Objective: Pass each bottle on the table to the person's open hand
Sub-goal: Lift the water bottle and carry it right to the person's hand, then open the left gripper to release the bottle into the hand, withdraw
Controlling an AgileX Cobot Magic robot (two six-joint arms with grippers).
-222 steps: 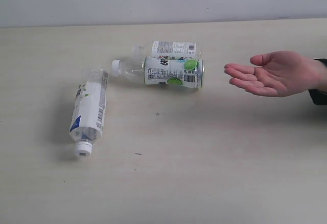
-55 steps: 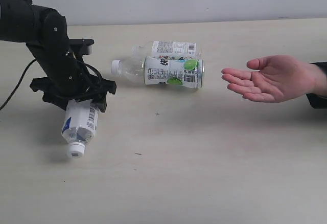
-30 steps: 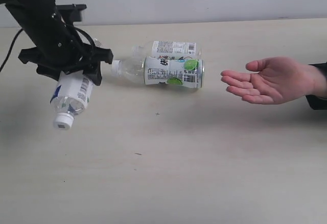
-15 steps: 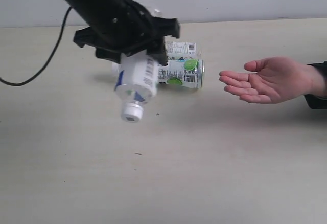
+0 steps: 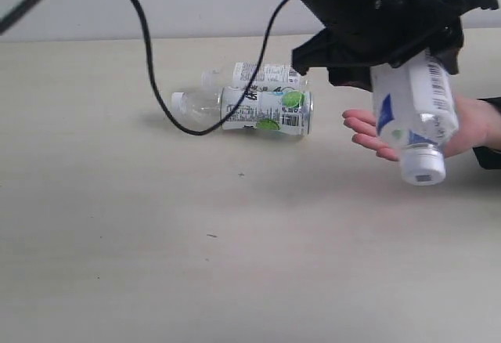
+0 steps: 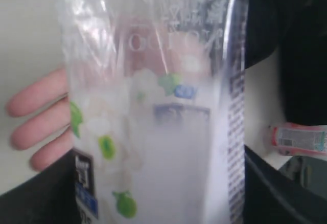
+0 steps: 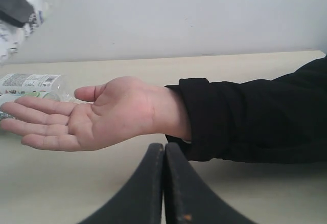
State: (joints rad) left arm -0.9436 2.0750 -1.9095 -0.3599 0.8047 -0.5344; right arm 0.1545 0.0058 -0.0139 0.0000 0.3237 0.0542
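**Bottle held over the open palm, two more lying mid-worktop**

On the left, the pale worktop (image 5: 117, 241) is bare apart from a few dark specks. A black cable (image 5: 156, 84) loops down over it from the upper edge of the exterior view.

Near the middle, two bottles lie on their sides, one just behind the other. The green-marked bottle (image 5: 262, 110) is in front, with its white cap pointing left. The rear bottle (image 5: 266, 72) is close behind it; whether the two touch cannot be told.

Right of them, the left arm reaches across from above. The left fingers (image 5: 398, 67) are spread wide around the body of the carried bottle (image 5: 412, 116) and grip it from both sides. This bottle is clear of the worktop and tilted, with its white cap lowest. Its white label shows a blue patch and a barcode. It hangs in front of the person's hand (image 5: 364, 133), which is open with the palm up. The pictures do not show whether bottle and palm touch. In the left wrist view the person's fingertips (image 6: 41, 116) show just beside the bottle.

Furthest right, the right fingers (image 7: 164, 183) are pressed together with nothing between them. They sit low, near the person's black sleeve (image 7: 255, 116).
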